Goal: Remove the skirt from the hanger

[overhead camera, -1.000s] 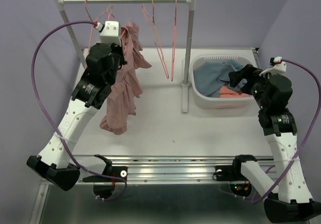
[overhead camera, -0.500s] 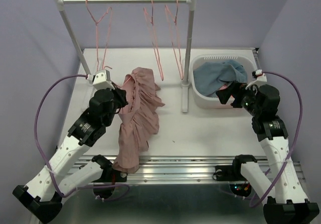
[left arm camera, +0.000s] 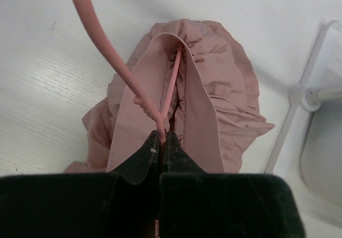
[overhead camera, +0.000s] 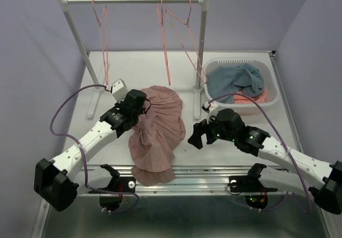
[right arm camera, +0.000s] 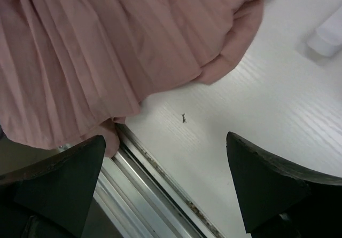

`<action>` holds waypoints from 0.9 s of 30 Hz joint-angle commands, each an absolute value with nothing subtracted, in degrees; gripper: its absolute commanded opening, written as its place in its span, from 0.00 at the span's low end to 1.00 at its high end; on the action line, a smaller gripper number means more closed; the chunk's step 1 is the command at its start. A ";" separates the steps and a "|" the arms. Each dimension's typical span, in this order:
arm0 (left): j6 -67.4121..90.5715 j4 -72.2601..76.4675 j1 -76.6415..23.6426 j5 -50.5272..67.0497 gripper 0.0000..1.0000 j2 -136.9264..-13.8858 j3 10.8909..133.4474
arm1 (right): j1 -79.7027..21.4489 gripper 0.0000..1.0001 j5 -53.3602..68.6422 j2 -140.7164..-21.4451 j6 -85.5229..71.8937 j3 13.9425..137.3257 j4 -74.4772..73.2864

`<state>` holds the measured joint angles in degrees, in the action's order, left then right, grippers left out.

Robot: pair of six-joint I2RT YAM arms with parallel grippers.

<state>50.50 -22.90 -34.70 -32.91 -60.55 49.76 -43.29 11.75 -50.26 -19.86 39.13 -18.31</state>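
Two claws: the left claw [left arm camera: 162, 142] clenches the pink hanger [left arm camera: 101, 46] inside the skirt [overhead camera: 160, 126], which sprawls mid-counter [overhead camera: 133, 67], hem overhanging the near edge. The right claw [right arm camera: 165, 160] gapes empty just right of it.

I count four pink wire hangers in all: three on the rail of the one clothes rack [overhead camera: 133, 0], namely a left hanger [overhead camera: 104, 46], a middle hanger [overhead camera: 164, 46] and a right hanger [overhead camera: 184, 43], and a fourth hanger [left arm camera: 101, 40] down with the single mauve skirt [overhead camera: 157, 126]. There is one white basket [overhead camera: 235, 62] holding two garments, a blue-grey garment [overhead camera: 235, 80] and a coral-orange garment [overhead camera: 251, 98]. Two robot arms, the left arm [overhead camera: 91, 142] and the right arm [overhead camera: 283, 152], share the one table [overhead camera: 139, 67].
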 commanded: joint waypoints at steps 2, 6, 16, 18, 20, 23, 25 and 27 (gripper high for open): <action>60.88 -26.97 -34.89 -41.99 0.00 -67.66 58.25 | -57.55 1.00 -5.62 -56.59 -18.20 41.92 -11.35; 63.72 -29.88 -34.98 -43.07 0.00 -70.48 60.55 | -67.92 1.00 -10.98 -58.44 -16.70 42.80 -7.83; 63.46 -28.56 -35.07 -42.01 0.00 -70.14 61.08 | -82.00 1.00 -28.20 -71.70 -14.67 47.81 4.65; 63.63 -29.00 -35.07 -42.27 0.00 -69.44 60.74 | -82.00 1.00 -33.45 -73.56 -15.03 49.30 5.88; 63.46 -29.09 -35.16 -42.45 0.00 -69.00 60.38 | -82.00 1.00 -35.94 -74.96 -15.38 49.66 7.37; 63.28 -29.09 -35.07 -42.63 0.00 -68.29 59.68 | -82.00 0.96 -39.02 -77.69 -15.12 50.27 10.28; 63.28 -28.92 -35.07 -42.37 0.00 -68.29 59.41 | -82.00 0.79 -39.55 -80.06 -15.99 50.89 11.16; 62.85 -28.48 -35.07 -41.32 0.00 -68.38 59.15 | -82.00 0.67 -39.29 -81.29 -16.52 50.80 12.21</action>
